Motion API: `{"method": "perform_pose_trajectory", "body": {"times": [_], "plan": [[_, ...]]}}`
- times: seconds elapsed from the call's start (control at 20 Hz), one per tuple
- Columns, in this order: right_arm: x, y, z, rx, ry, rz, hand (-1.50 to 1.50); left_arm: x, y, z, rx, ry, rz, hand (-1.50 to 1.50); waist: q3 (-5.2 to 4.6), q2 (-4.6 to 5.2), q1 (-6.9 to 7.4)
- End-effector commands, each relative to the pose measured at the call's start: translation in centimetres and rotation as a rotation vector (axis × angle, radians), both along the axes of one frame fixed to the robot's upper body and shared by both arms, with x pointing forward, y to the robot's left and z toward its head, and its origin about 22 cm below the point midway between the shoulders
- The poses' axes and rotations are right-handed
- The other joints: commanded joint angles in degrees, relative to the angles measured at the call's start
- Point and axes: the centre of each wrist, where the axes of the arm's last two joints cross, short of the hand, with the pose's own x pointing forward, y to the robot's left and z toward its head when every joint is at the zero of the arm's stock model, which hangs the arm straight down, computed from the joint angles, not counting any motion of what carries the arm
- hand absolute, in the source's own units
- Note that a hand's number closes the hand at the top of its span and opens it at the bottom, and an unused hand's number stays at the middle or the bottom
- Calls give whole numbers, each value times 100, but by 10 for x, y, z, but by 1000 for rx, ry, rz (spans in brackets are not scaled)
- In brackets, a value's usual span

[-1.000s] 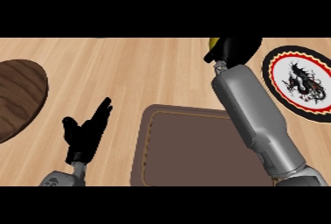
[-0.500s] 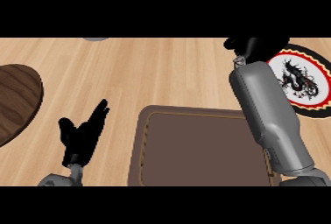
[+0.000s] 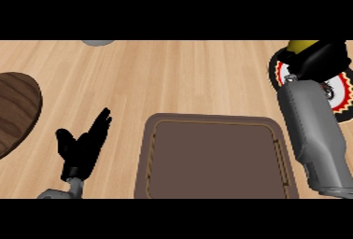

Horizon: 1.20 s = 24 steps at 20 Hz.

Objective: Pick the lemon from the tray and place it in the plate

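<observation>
Fingers of the right hand (image 3: 318, 59), black and curled, close round the lemon (image 3: 302, 46) at the upper right of the frame; only a yellow patch of the fruit shows above the hand. Hand and lemon hang over the plate (image 3: 342, 100), whose red, white and black patterned rim shows beside the grey forearm at the right edge. How high they hang above the plate cannot be told. Lower centre lies the brown tray (image 3: 214, 161), with nothing on it. Lower left, the left hand (image 3: 81, 150) rests open, fingers up, above the pale wooden worktop (image 3: 179, 77). A dark wooden disc (image 3: 15, 114) sits at the left edge.

The carry looks nearly done, so placing is the step in hand. Next would be lowering onto the plate's middle, then uncurling the fingers.
</observation>
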Motion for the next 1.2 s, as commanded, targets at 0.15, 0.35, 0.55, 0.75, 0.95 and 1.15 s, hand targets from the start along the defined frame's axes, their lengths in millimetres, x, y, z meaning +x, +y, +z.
{"method": "perform_pose_trajectory", "body": {"times": [0.15,0.35,0.55,0.75,0.95,1.15], "plan": [[-10,-67,-24,104,-158,-174,150,-12,-2,-19,3,70,9,0,-31,9,-26],[-17,-99,-37,91,-172,-184,150,-3,1,-21,-2,55,3,0,-29,8,-53],[-13,-116,-33,107,-156,-200,150,-2,-4,-14,-13,64,-12,0,-25,17,27],[-29,-136,-59,349,92,-295,-150,0,-7,-7,-12,45,0,0,-10,36,23],[-29,-141,-58,436,124,-214,-150,-3,-10,-4,-16,55,6,0,9,46,69],[-33,-138,-65,430,27,-121,-150,-12,-4,-19,-16,57,0,0,8,45,55]]}}
